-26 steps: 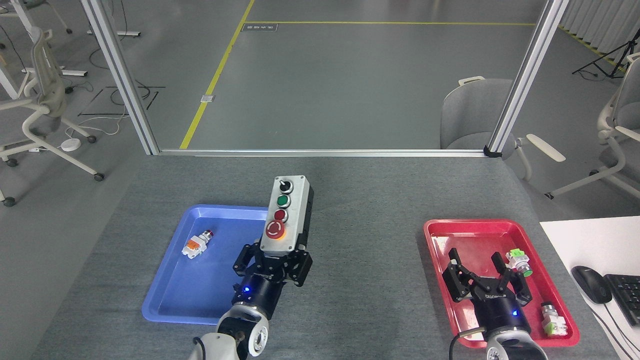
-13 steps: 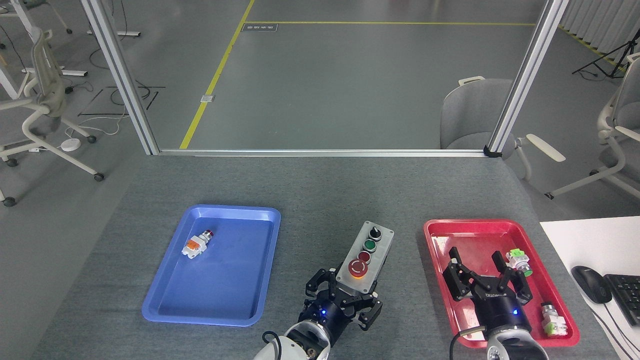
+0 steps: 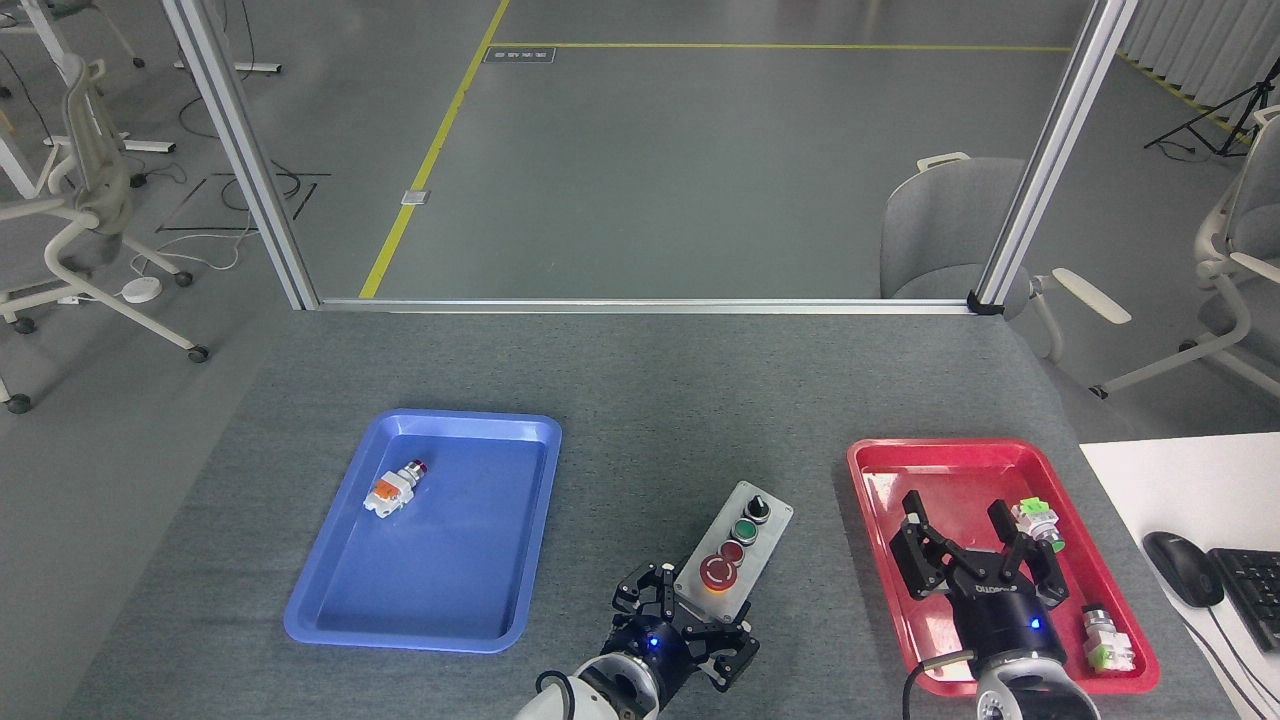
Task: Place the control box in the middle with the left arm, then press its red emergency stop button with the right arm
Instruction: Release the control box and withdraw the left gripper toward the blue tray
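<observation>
The left gripper (image 3: pixel 690 632) covers the near end of the control box (image 3: pixel 735 550); both arms run off the bottom edge.

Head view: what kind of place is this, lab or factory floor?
Most likely a robotics lab or test space in an open office: a felt-covered table inside an aluminium frame, yellow floor tape, office chairs, and a desk with a keyboard.

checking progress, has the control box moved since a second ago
Yes. The control box, held by the left gripper, went from over the blue tray's right edge rightward and nearer, to the bare table between it and the red tray.
</observation>
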